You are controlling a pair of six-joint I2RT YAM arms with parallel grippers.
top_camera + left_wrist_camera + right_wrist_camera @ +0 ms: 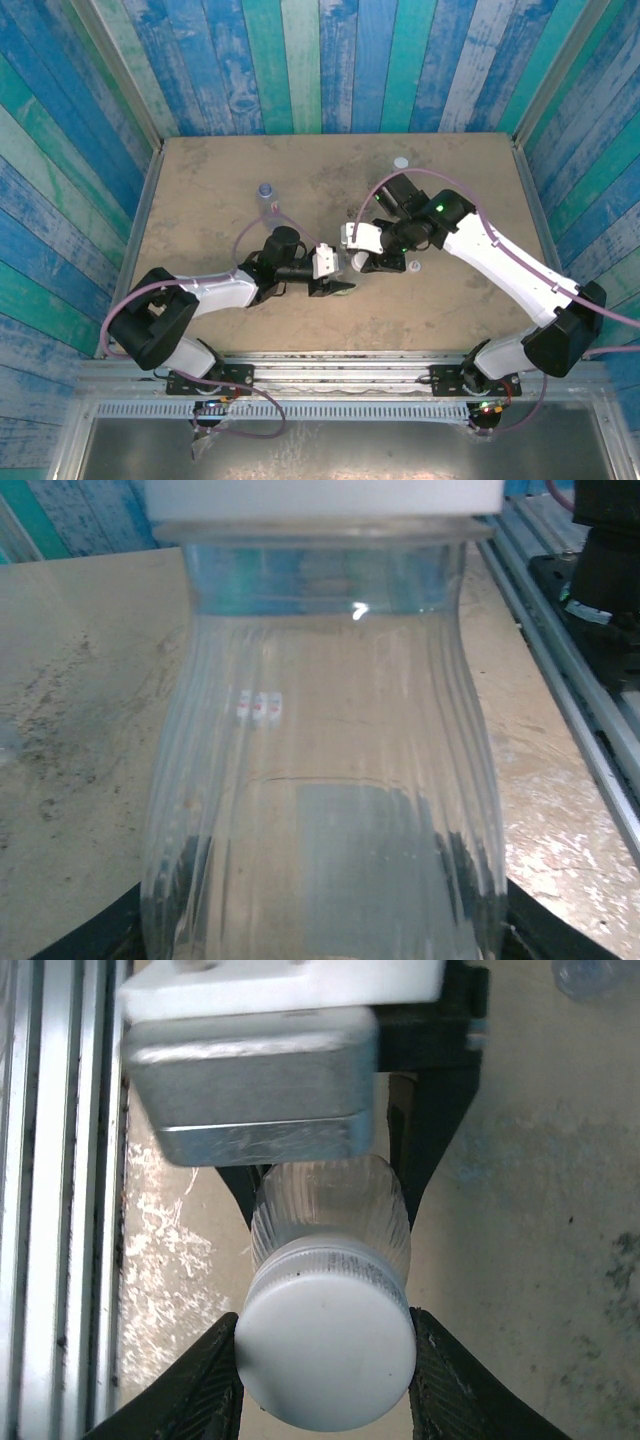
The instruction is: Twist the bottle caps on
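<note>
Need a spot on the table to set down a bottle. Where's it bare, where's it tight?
Bare: far-left of the table, between the left wall and the standing bottle; also the near-centre strip between the arm bases. Crowded: centre, where the left gripper holds the clear bottle, the right gripper clamps its white cap, and a small cap lies alongside.

Left arm (215, 290), right arm (500, 255): white shells, black joints, black bases. Lilac cable (128, 300) loops along each. Green LED (437, 209) behind right jaws. Right fingers (205, 1390) black, ribbed. Behind left jaws: white block (280, 985), grey metal housing (250, 1080).
</note>
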